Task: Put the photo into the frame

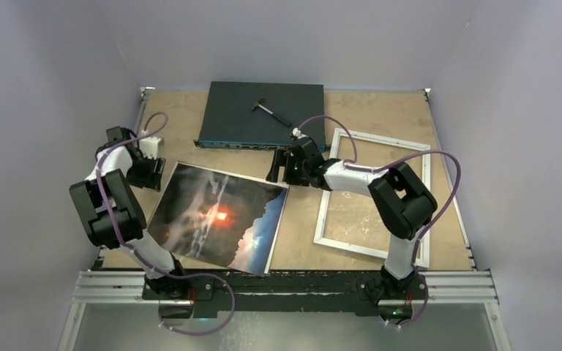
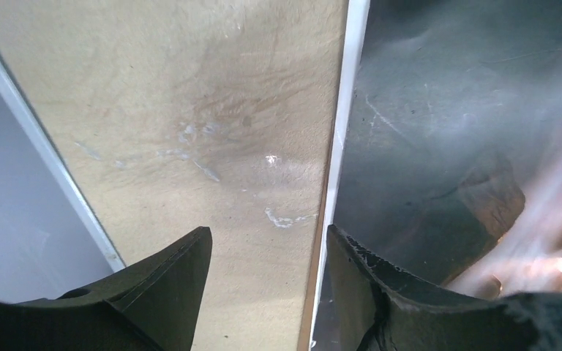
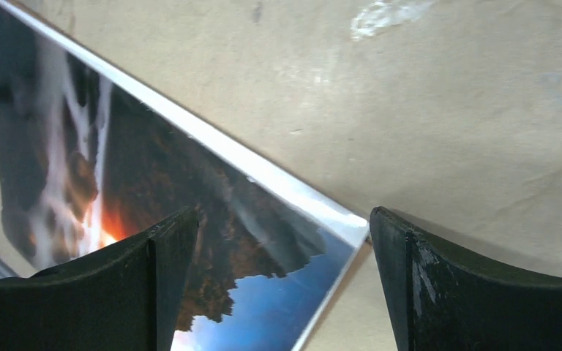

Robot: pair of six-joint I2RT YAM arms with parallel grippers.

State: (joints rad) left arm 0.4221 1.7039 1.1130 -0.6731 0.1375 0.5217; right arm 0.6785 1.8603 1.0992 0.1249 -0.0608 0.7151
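left tool (image 2: 267, 241): you had it half open, empty, photo (image 1: 219, 216) edge below.
right tool (image 3: 282, 219): was wide open, empty, over photo corner.
frame (image 1: 380, 140): lay on bench (image 1: 380, 110), just right of it.

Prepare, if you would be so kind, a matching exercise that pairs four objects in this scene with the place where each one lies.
Things:
1. photo
2. frame
3. dark flat box
4. small hammer

Places:
A. resting on top of another object
B. right side of the table
C. middle of the far edge, directly on the table
D. left side, towards the near edge

Pairs: 1-D, 2-B, 3-C, 4-A
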